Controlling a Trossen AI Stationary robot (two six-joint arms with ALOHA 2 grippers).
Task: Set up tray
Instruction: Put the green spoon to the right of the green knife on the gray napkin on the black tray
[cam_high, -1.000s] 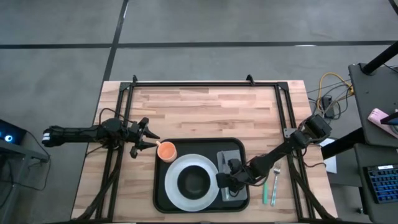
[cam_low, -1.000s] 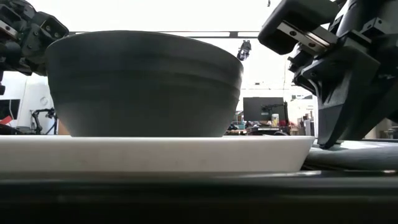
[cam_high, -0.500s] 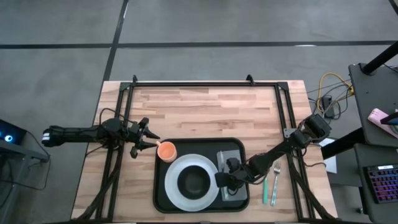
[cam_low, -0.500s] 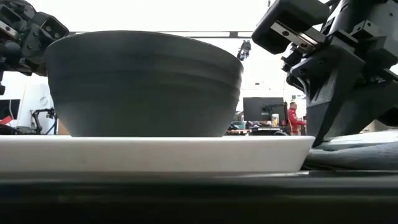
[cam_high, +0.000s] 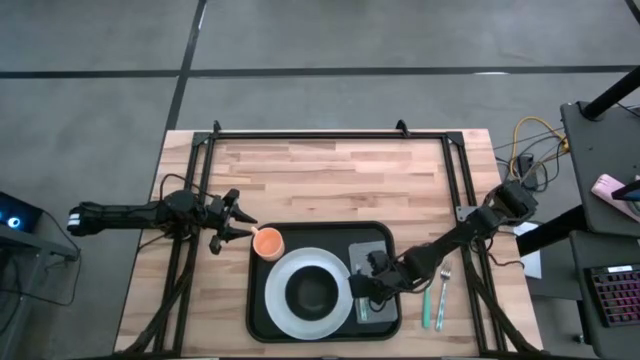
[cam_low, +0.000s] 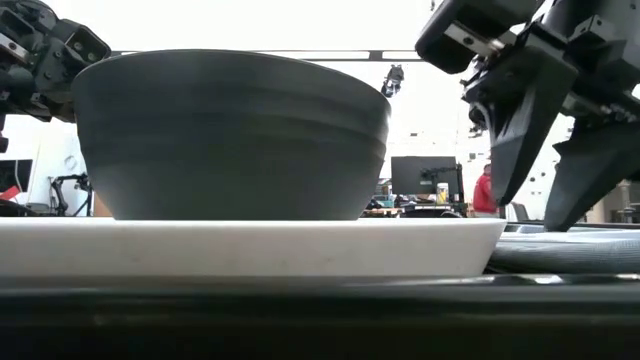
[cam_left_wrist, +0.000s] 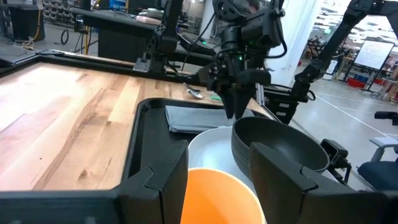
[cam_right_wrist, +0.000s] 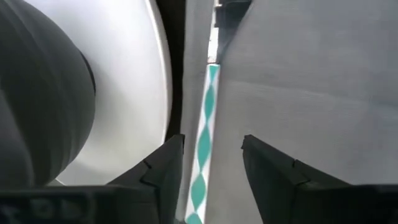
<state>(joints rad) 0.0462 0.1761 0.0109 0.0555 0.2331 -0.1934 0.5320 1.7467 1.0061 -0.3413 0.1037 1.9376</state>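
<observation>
Tray (cam_high: 262, 300) is sitting at the desk's (cam_high: 330, 180) near edge. Right claw (cam_high: 362, 292) is hanging open over the napkin (cam_high: 380, 255), fingers straddling a green-patterned handle (cam_right_wrist: 203, 146). Left claw (cam_high: 240, 232) is waiting open beside the cup (cam_high: 267, 242).

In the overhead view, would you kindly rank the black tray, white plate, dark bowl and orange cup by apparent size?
Largest to smallest, in the high view:
1. black tray
2. white plate
3. dark bowl
4. orange cup
All rest at one level, so nearness hardly skews this.
</observation>
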